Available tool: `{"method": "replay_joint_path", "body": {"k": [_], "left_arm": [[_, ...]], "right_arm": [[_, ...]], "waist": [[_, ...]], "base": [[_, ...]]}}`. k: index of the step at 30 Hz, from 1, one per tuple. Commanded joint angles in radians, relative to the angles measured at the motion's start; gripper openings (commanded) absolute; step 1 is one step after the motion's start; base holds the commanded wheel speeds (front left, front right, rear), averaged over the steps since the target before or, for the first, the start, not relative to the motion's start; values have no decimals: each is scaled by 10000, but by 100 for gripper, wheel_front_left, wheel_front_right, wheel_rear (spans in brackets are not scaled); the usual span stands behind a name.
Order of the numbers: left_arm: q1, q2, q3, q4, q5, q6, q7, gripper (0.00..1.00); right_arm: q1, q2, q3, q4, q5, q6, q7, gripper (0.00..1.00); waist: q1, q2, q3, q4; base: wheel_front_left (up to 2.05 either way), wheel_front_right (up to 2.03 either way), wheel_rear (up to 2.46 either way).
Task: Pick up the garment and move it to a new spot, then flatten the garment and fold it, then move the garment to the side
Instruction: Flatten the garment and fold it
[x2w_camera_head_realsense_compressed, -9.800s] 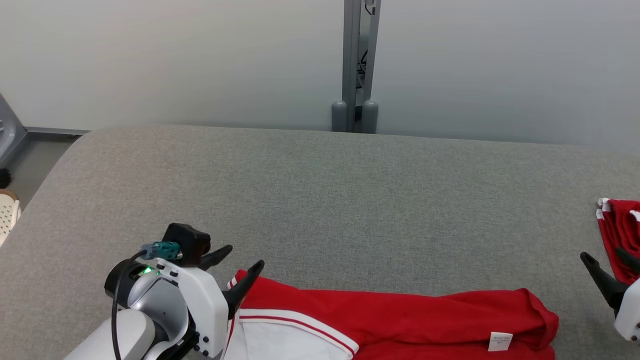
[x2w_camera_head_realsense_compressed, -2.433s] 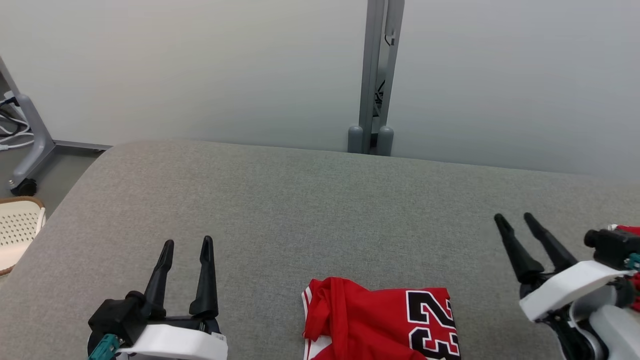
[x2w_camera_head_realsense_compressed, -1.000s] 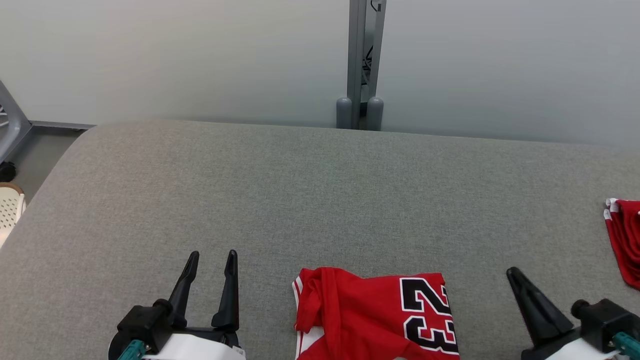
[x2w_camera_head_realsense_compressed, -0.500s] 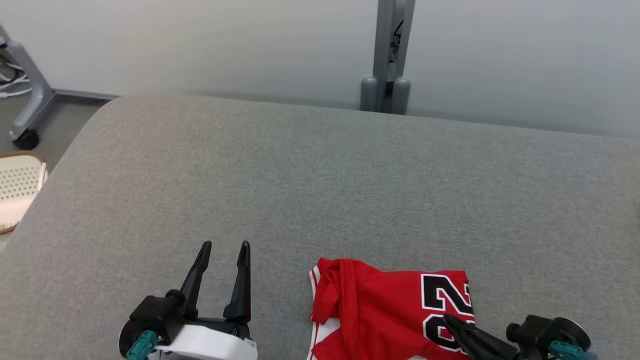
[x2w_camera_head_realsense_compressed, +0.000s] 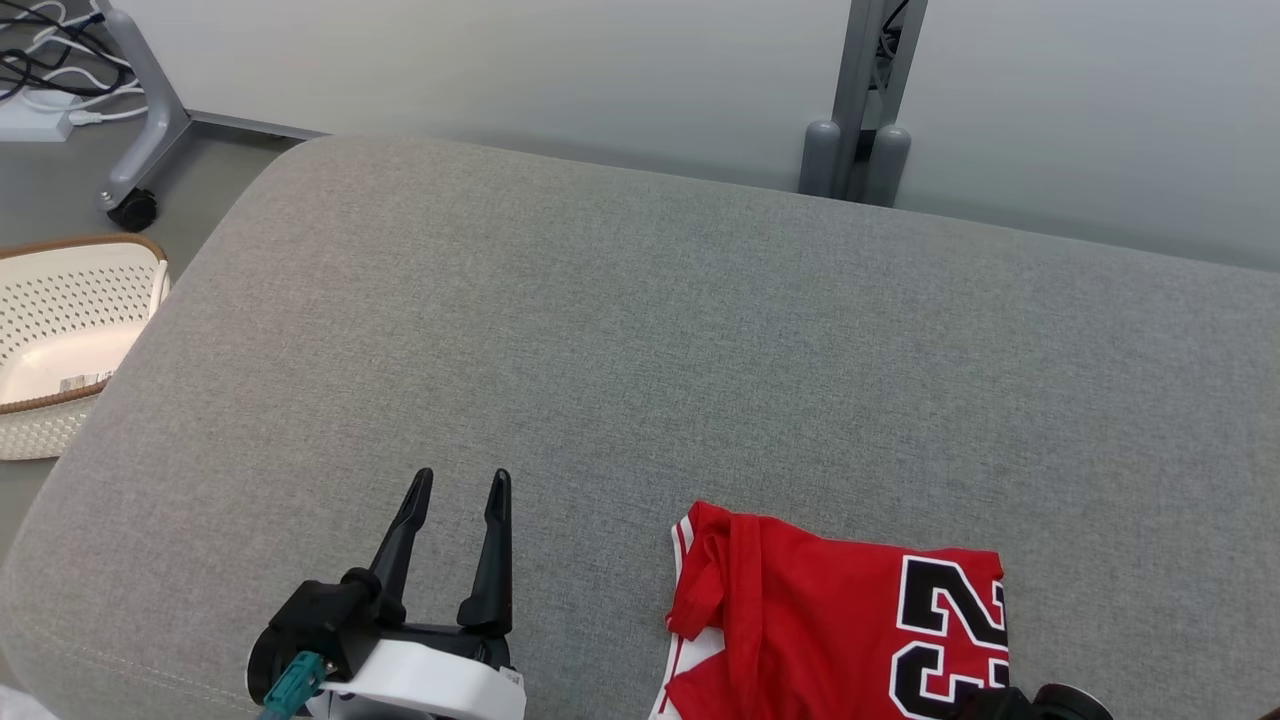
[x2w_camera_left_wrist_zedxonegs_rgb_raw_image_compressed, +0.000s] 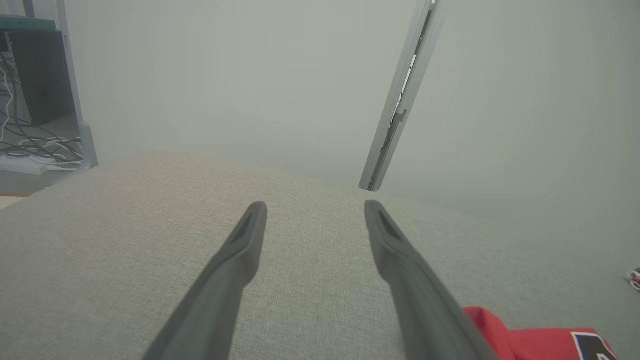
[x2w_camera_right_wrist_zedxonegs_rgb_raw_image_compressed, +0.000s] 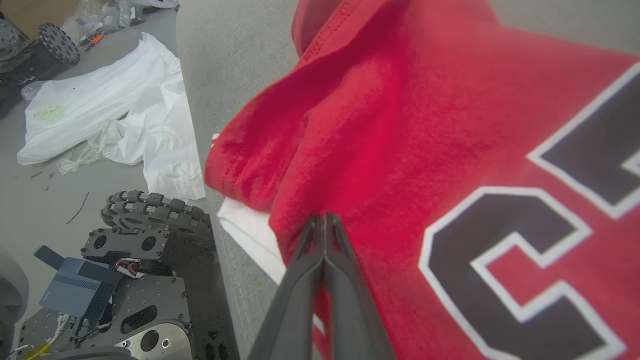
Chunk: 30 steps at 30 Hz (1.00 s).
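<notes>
Cream basket (x2w_camera_head_realsense_compressed: 70, 300): contents unclear | left gripper (x2w_camera_head_realsense_compressed: 462, 478) apart | right gripper (x2w_camera_right_wrist_zedxonegs_rgb_raw_image_compressed: 324, 217) together, tips on red garment (x2w_camera_head_realsense_compressed: 800, 610)

Lab: loose cables (x2w_camera_head_realsense_compressed: 45, 75), spare wheel (x2w_camera_right_wrist_zedxonegs_rgb_raw_image_compressed: 58, 44)

The left gripper (x2w_camera_left_wrist_zedxonegs_rgb_raw_image_compressed: 315, 207) is seen spread wide over the grey padded surface (x2w_camera_left_wrist_zedxonegs_rgb_raw_image_compressed: 125, 240), with a corner of the red garment (x2w_camera_left_wrist_zedxonegs_rgb_raw_image_compressed: 530, 340) beside one finger

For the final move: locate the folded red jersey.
The red jersey lies lower right in head view, on the grey padded surface, right of the left gripper.
</notes>
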<state>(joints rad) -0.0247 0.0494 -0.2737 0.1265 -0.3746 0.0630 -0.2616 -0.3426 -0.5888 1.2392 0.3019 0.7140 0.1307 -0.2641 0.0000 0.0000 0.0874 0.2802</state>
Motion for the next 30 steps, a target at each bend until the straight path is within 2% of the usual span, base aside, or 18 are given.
{"method": "replay_joint_path", "body": {"k": [1,7,14,20,30], "left_arm": [[24,35,31,21,-30,32,-30,100],[114,32,113,105,-43,-18,-30,100],[52,35,74,157,-10,-110,-30,100],[-7,35,39,157,16,-157,-30,100],[-173,32,-269,-102,-241,90,-30,100]], "right_arm": [[-172,-64,193,-90,153,2,-8,0],[-460,-25,353,-213,406,2,-8,0],[-647,166,-140,-15,295,2,-8,0],[-1031,403,-69,418,293,2,-8,0],[-2060,454,232,1212,613,2,-8,0]], "waist": [[0,0,-60,9],[0,0,-295,-116],[0,0,-372,-113],[0,0,-268,256],[0,0,305,1286]], "base": [[0,0,0],[0,0,0],[0,0,0],[0,0,0],[0,0,0]]}}
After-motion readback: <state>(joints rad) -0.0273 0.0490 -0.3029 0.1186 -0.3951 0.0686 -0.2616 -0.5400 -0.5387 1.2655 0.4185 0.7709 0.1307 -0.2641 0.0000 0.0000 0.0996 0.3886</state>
